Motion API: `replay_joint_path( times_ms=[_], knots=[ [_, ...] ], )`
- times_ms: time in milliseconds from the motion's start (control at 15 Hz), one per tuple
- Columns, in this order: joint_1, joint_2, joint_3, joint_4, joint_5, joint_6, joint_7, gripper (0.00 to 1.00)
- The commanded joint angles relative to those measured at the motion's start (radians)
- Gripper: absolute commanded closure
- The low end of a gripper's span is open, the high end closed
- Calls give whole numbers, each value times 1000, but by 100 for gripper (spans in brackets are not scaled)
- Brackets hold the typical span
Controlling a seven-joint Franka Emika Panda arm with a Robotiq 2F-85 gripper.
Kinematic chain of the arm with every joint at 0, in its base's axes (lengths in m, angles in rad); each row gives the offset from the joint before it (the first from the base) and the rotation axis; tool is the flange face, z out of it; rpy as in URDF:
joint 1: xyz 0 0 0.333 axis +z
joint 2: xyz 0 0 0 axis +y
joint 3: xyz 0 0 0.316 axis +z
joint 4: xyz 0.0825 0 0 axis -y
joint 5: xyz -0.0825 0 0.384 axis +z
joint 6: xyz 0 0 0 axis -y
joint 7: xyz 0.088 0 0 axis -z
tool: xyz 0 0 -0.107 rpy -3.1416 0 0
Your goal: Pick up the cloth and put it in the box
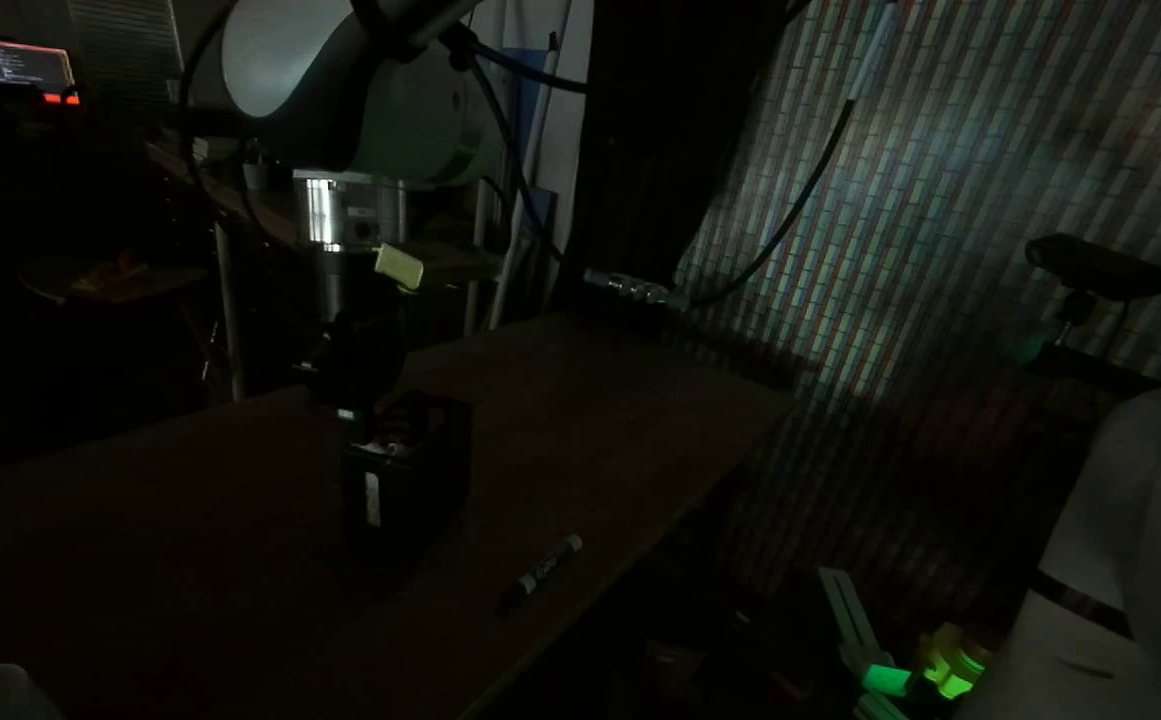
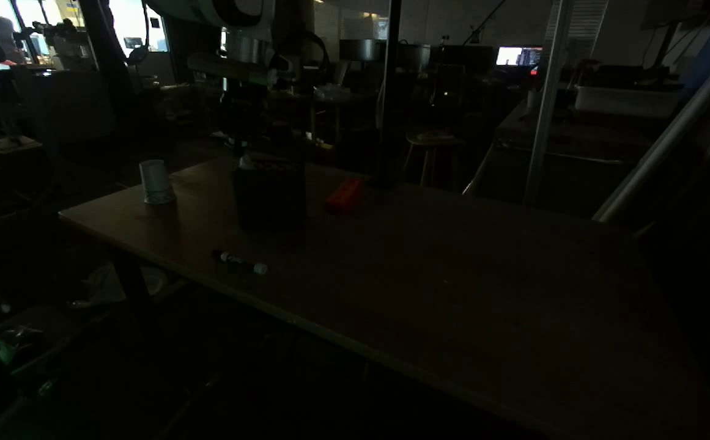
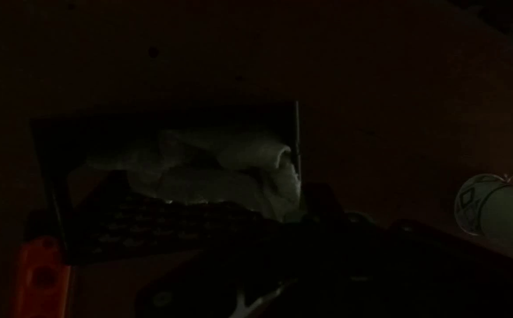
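Observation:
A dark open box (image 1: 410,495) stands on the table; it also shows in an exterior view (image 2: 270,198) and in the wrist view (image 3: 55,194). A pale, crumpled cloth (image 3: 212,183) lies mostly inside the box along one side. A small peak of the cloth shows above the rim in one exterior view (image 1: 387,449) (image 2: 246,162). My gripper (image 3: 302,214) points down at one end of the box, at the cloth's end corner. The fingers converge there and look shut on that corner, though the picture is very dark. The gripper also shows in both exterior views (image 1: 350,412) (image 2: 238,146).
A marker (image 1: 545,570) lies near the table edge, beside the box. A pale cup (image 2: 156,182) stands near the table's end, also in the wrist view (image 3: 508,212). A red-orange object (image 2: 343,195) lies close to the box, also in the wrist view (image 3: 42,278).

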Motion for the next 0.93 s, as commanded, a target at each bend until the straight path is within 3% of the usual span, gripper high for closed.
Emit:
replay_joint_path(
  times_ms=[0, 867],
  knots=[
    [-12, 20, -7, 36, -19, 3, -15, 100],
    [-30, 80, -5, 54, -10, 1, -36, 100]
  ],
)
